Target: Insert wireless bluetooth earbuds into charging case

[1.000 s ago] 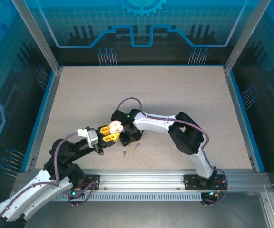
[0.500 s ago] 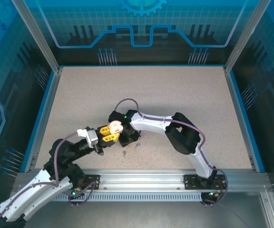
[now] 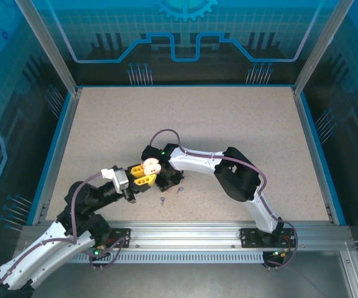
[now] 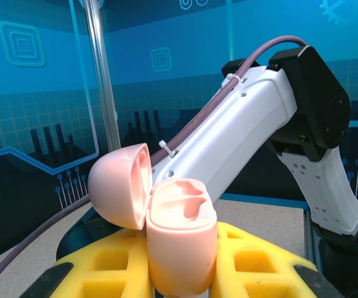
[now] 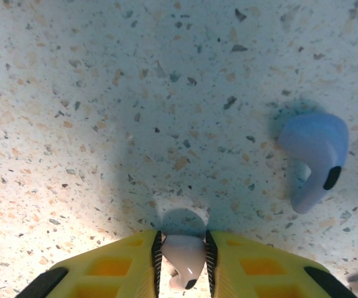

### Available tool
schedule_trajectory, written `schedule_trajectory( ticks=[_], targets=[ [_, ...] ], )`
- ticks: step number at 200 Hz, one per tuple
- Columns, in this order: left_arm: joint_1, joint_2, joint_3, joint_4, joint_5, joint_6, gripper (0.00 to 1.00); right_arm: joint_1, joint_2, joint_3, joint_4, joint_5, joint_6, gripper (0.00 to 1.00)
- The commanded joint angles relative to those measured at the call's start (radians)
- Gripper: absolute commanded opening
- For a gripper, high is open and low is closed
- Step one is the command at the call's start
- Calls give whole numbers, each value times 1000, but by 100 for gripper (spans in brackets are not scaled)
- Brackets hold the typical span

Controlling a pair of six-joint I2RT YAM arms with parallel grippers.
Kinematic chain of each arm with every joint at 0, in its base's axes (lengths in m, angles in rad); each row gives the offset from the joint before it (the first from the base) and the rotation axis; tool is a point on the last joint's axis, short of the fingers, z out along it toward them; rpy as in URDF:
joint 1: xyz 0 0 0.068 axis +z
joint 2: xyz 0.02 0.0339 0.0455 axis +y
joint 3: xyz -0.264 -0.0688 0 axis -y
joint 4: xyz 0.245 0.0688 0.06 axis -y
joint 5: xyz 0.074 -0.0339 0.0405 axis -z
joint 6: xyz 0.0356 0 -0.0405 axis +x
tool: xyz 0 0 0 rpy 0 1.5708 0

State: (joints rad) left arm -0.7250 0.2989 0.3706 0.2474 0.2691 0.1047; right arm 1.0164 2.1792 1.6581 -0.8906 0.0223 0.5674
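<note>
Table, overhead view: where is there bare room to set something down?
Bare: the far half of the table, up to the back rim, and the right side beyond the right arm. Crowded: near centre, where the left gripper, right gripper, pink case and loose earbuds meet.

The pink charging case (image 4: 180,236) stands upright in the left gripper (image 4: 182,276), its lid (image 4: 120,192) swung open and both sockets empty. A lavender earbud (image 5: 312,158) lies on the table (image 5: 104,93). A paler earbud (image 5: 182,256), seemingly pinched, sits in the right gripper (image 5: 182,247).

Speckled tabletop (image 3: 229,124), blue panel walls (image 3: 185,37)
</note>
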Motion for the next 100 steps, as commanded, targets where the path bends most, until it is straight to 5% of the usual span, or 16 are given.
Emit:
schedule_trajectory(
  ticks=[1, 100],
  targets=[
    [-5, -17, 32, -10, -4, 1, 0, 14, 11, -5, 20, -2, -13, 27],
    [-6, -15, 14, -16, -18, -22, 0, -47, -293, -239, 146, 68, -79, 25]
  ],
)
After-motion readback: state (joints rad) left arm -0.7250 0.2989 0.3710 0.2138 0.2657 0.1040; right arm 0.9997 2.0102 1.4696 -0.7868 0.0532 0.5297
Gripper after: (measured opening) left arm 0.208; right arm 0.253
